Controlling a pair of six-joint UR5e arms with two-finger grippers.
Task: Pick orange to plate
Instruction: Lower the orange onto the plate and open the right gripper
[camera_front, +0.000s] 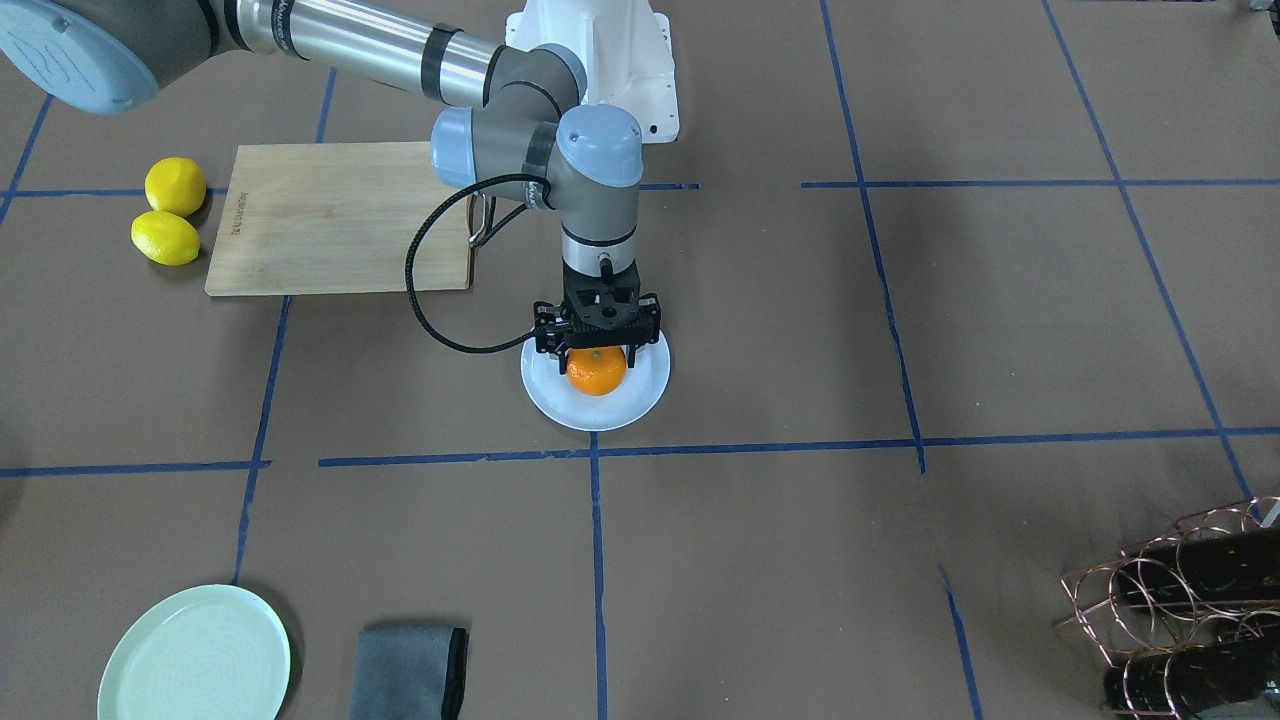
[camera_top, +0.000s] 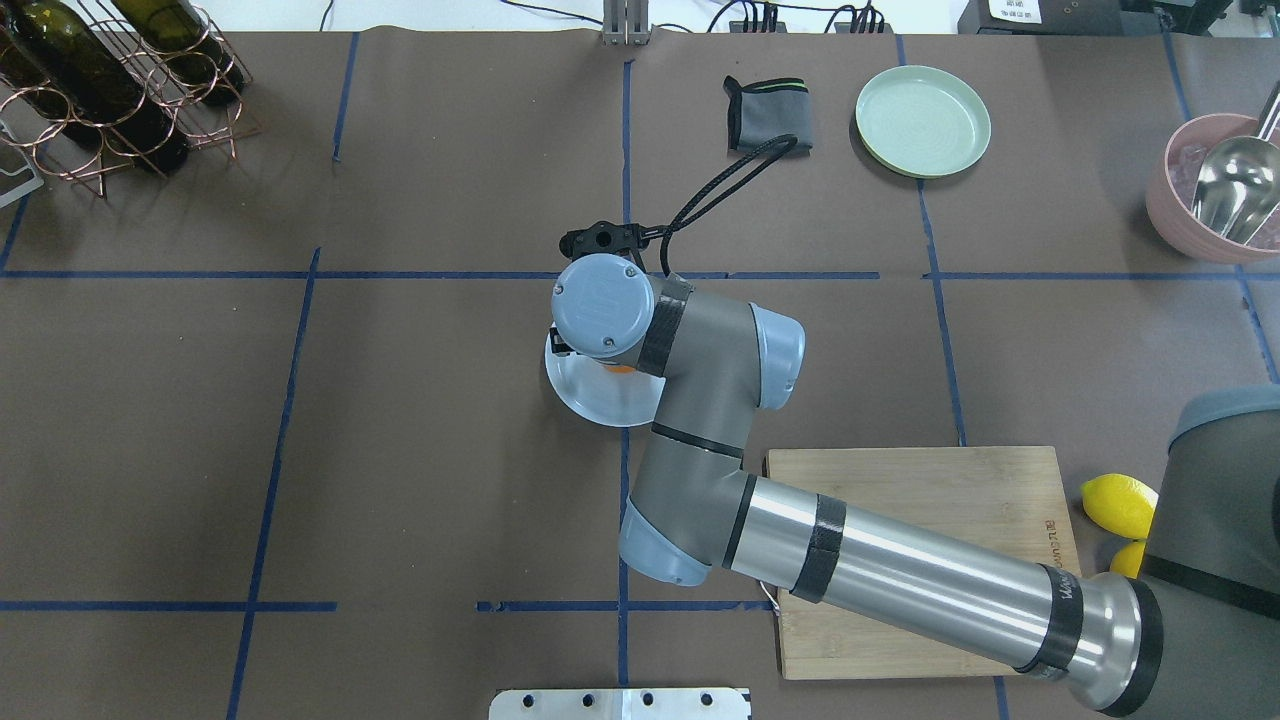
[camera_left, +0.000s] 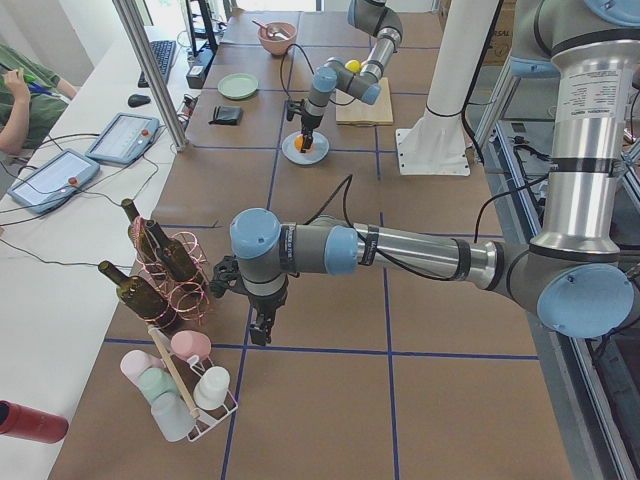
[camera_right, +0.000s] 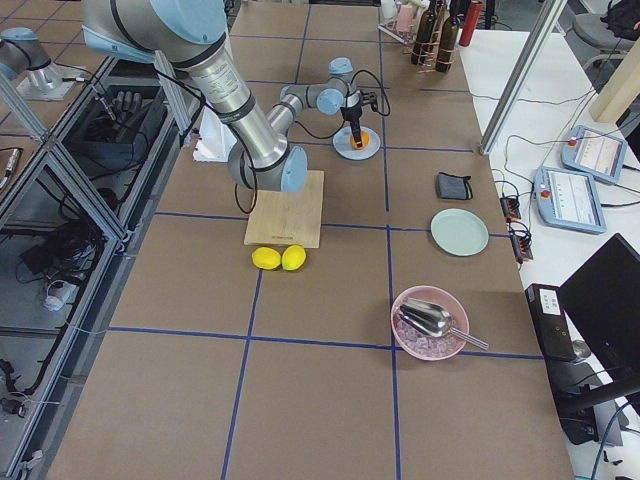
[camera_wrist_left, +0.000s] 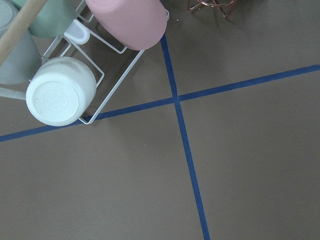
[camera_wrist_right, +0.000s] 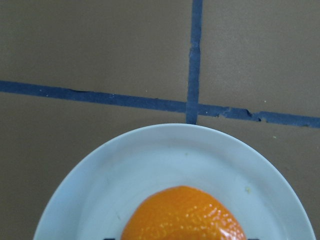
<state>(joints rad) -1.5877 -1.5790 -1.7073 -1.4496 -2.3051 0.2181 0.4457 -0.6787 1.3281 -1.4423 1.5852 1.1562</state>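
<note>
Right pincer vertical, fingers opening.

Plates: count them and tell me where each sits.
2. The round pale bluish-white plate lies mid-table under the small round orange; the round mint-green plate lies beside the folded grey cloth. None seems hidden.

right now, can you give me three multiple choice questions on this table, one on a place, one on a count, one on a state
1. Where is the orange?
A) on the cutting board
B) on the bluish-white plate
C) on the mint-green plate

2. How many lemons lie beside the cutting board?
A) one
B) two
C) three

3. What state is the mint-green plate in?
A) empty
B) holding a lemon
C) covered by the cloth

Answers:
1 B, the front view shows it inside that plate's rim, between the fingers of the right tool.
2 B, two yellow ones sit together at the board's end.
3 A, its surface is bare.
</note>
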